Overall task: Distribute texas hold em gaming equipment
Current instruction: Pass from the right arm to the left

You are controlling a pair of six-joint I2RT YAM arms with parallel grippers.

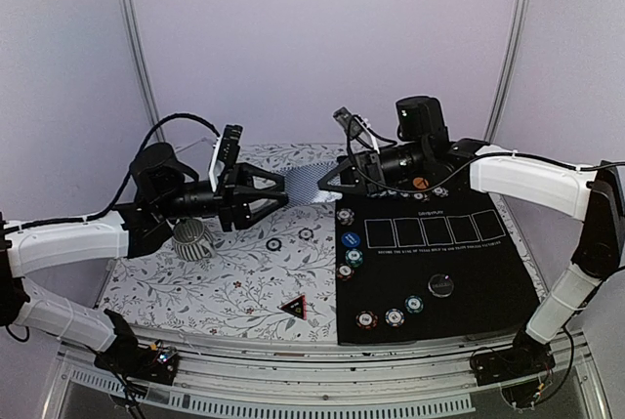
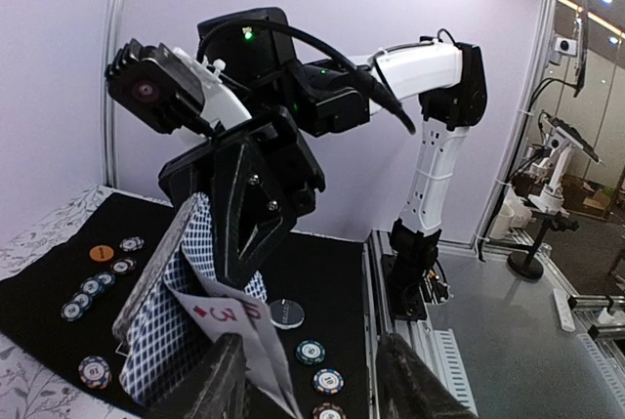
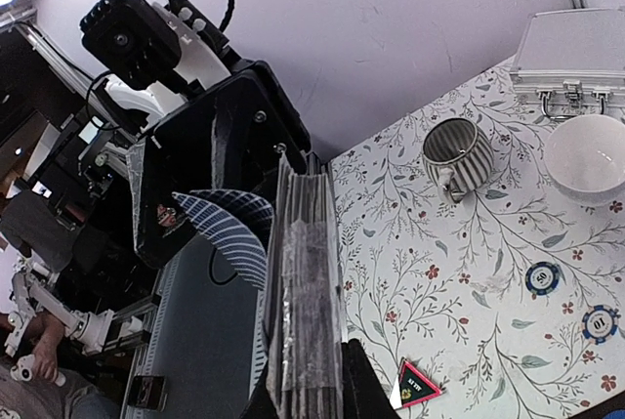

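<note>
The right tool is clenched on the deck of playing cards, held on edge in the air above the far half of the table, over the far-left corner of the black mat. The left tool faces it with its jaws standing apart, and one card, a three of diamonds, fans out of the deck into the gap between them.

The main risk is a bad pinch. If the left jaws meet on more than that one card, or catch only its corner, a pull could drag several cards loose and scatter them over the poker chips along the mat's left edge. The fanned card bows noticeably (a sign it is not sitting free), so it could spring back or crease. A slack right grip would let the whole deck slide out. The two tools are also very close, and a small misjudged move could knock them together.

From above, a blue-patterned card back shows between the two tools. Whether either left finger touches the card cannot be told. The deck's lower end is cut off in the right wrist view, and how many cards have fanned out is unclear.
</note>
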